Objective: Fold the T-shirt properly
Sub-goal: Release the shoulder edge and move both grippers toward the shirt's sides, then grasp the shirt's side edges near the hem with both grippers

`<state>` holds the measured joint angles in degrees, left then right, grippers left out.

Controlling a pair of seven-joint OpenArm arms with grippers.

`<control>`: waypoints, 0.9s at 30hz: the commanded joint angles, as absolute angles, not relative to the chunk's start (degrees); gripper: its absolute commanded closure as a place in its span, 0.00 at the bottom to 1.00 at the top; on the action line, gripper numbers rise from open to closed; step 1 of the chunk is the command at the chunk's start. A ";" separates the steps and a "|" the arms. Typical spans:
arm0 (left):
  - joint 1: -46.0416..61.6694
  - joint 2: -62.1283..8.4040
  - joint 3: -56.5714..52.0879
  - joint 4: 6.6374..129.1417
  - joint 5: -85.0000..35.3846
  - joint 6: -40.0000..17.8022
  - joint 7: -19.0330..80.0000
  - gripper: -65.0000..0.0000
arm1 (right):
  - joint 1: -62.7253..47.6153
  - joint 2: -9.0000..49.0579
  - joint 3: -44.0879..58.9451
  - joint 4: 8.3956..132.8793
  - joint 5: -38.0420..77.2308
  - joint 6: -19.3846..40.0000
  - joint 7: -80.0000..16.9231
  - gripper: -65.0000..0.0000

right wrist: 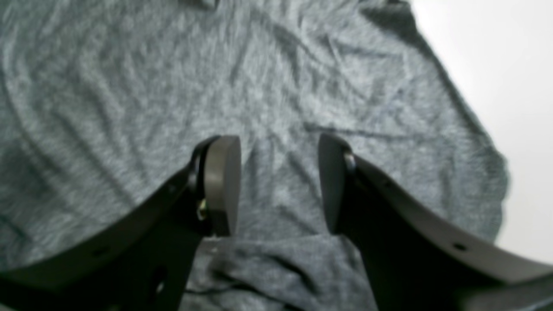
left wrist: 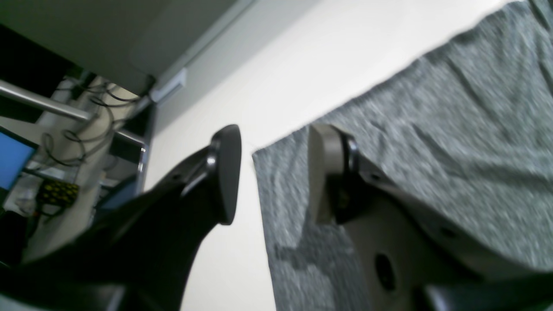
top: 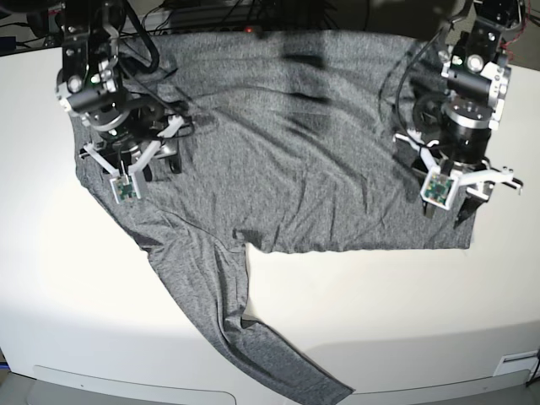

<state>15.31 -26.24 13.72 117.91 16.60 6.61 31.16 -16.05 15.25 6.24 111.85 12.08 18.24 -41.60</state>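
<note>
The heather-grey T-shirt (top: 295, 169) lies spread flat on the white table (top: 380, 321), with one long sleeve (top: 228, 312) trailing toward the front edge. My left gripper (top: 460, 202) hovers at the shirt's lower right corner. In the left wrist view it (left wrist: 272, 172) is open, one finger over bare table, the other over the T-shirt (left wrist: 453, 129), and the cloth's corner edge lies between them. My right gripper (top: 135, 160) sits over the shirt's left shoulder area. In the right wrist view it (right wrist: 278, 185) is open above the wrinkled T-shirt (right wrist: 302, 65), holding nothing.
Cables and dark equipment (top: 211, 8) line the table's back edge. Past the table's edge in the left wrist view are a blue monitor (left wrist: 13, 160), cables and a metal bar (left wrist: 43, 103). White table (right wrist: 510, 65) shows beside the shirt.
</note>
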 commanded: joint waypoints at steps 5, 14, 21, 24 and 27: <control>11.64 -29.65 13.43 116.86 14.46 7.33 30.20 0.62 | -11.38 15.90 6.52 112.88 12.23 18.24 -45.41 0.56; 5.19 -33.17 13.43 106.30 11.18 7.25 30.87 0.62 | -11.42 15.88 6.52 112.88 12.25 18.24 -44.97 0.56; -5.50 -33.39 13.43 96.36 3.44 2.90 30.85 0.64 | -11.42 15.86 6.52 112.88 12.23 18.22 -45.06 0.56; -12.05 -33.36 13.43 86.61 -2.22 -3.01 31.77 0.67 | -11.57 15.86 6.52 112.88 12.21 18.24 -45.87 0.56; -20.23 -33.39 13.43 73.47 -9.65 -8.56 34.02 0.67 | -11.92 15.88 6.52 112.88 12.23 18.24 -46.15 0.56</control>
<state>-18.55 -32.27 13.93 72.25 -9.80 -9.26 35.42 -12.43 15.40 6.33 111.85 12.16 18.20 -47.16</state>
